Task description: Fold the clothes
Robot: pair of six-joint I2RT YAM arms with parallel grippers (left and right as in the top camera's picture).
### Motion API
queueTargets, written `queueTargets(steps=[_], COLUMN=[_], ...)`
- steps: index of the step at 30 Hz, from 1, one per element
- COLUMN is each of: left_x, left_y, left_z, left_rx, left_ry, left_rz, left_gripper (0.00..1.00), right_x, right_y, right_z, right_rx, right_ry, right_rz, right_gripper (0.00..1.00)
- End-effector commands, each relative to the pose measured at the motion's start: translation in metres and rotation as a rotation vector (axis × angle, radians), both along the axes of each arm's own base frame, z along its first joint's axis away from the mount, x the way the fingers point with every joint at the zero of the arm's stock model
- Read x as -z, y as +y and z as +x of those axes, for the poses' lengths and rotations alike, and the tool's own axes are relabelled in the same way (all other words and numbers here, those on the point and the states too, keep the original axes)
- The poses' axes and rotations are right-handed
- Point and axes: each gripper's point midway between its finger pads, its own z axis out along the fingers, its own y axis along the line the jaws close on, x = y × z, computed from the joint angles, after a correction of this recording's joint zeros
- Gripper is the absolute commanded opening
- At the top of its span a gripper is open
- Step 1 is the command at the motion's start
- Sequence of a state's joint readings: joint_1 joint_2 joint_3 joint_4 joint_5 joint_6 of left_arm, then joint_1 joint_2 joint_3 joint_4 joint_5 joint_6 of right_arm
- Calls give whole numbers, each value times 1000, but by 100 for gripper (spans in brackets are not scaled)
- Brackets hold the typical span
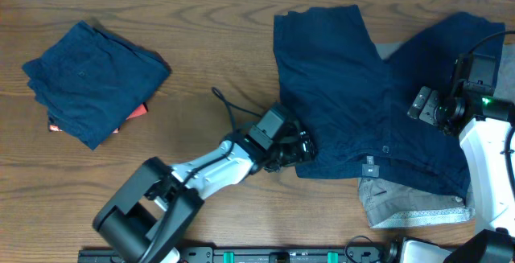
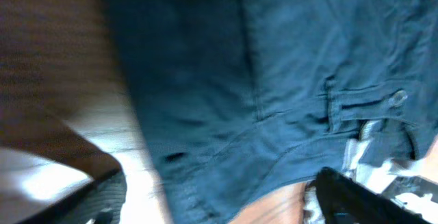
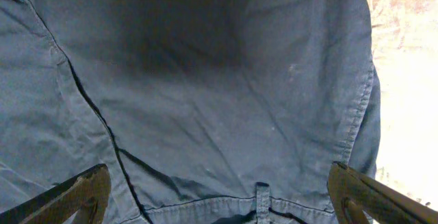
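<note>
Creased navy shorts lay spread at our right on the wooden table, bare wood beside their left edge. Our left gripper at their corner and right gripper above them gaped wide, empty.

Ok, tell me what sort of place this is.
Probably a robotics lab or test bench, not a home: a left arm and right arm stand at a wooden table, with a folded stack of navy garments set aside and navy shorts spread over a grey pair.
</note>
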State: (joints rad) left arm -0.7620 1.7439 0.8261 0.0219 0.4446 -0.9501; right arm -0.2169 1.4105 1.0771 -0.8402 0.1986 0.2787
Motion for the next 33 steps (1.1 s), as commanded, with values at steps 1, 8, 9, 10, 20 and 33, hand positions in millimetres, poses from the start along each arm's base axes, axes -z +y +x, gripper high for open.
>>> queueTargets(steps=[1, 8, 9, 10, 20, 33], left_x=[25, 23, 22, 17, -127, -124], left_y=[-4, -5, -1, 5, 192, 263], left_z=[-14, -16, -13, -7, 153, 111], left_rx=[-38, -1, 11, 25, -266, -387], left_ry=[88, 63, 45, 20, -402, -77], left_rz=[37, 37, 41, 48, 238, 327], left_gripper=[61, 6, 6, 6, 6, 85], right_x=[-8, -8, -8, -8, -8, -7], right_y=[-4, -4, -4, -4, -3, 11], right_z=[1, 1, 0, 0, 1, 8], right_rx=[22, 22, 22, 22, 20, -44], right_ry=[-29, -29, -29, -29, -31, -50], right_rz=[-7, -8, -8, -8, -4, 58], right_gripper=[99, 99, 99, 99, 99, 99])
